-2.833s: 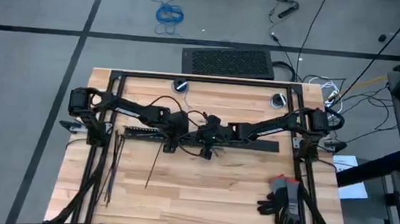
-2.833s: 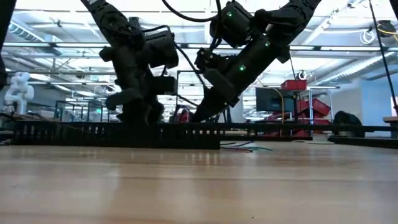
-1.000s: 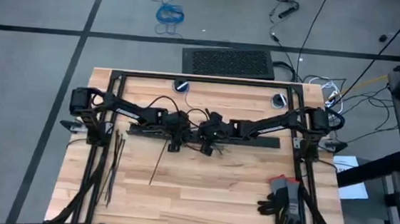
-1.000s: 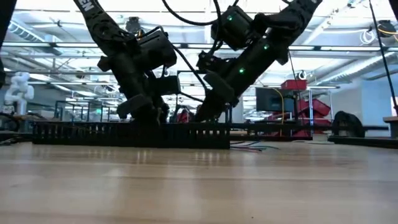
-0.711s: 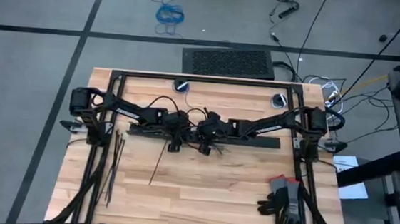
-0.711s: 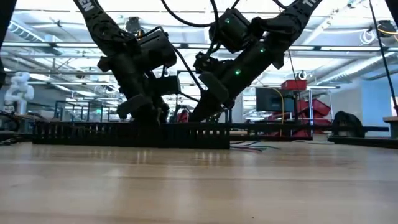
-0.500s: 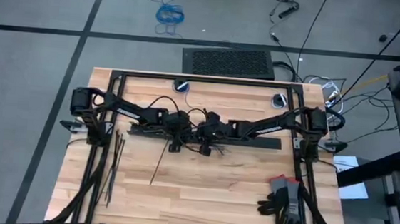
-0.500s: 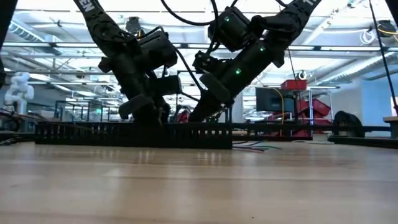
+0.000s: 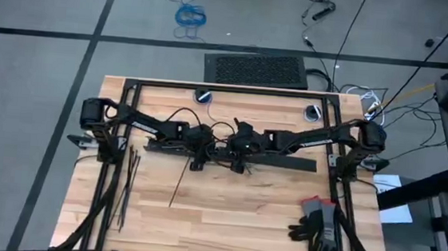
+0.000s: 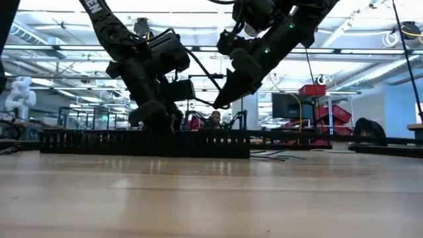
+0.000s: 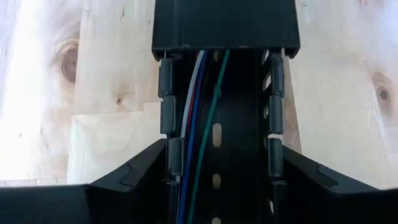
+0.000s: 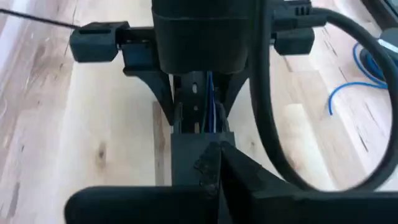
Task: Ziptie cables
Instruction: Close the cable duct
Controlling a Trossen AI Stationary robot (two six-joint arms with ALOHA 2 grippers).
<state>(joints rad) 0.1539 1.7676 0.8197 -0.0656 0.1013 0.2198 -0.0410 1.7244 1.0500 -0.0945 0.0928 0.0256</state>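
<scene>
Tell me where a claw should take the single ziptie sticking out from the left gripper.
Probably near its end closest to the table's front edge, coming straight down and gripping across its width: the ziptie sticks out slanted from the left gripper above the wood, its far end crowded by the black bar.

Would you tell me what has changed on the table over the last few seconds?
The right gripper has lifted clear of the long black slotted duct, which it reached down to before; whether it let anything go is unclear. The duct has slid slightly toward the right arm's side. The left gripper stays low at the duct, the cables lie inside it, and the zipties lying on the table remain untouched.
</scene>
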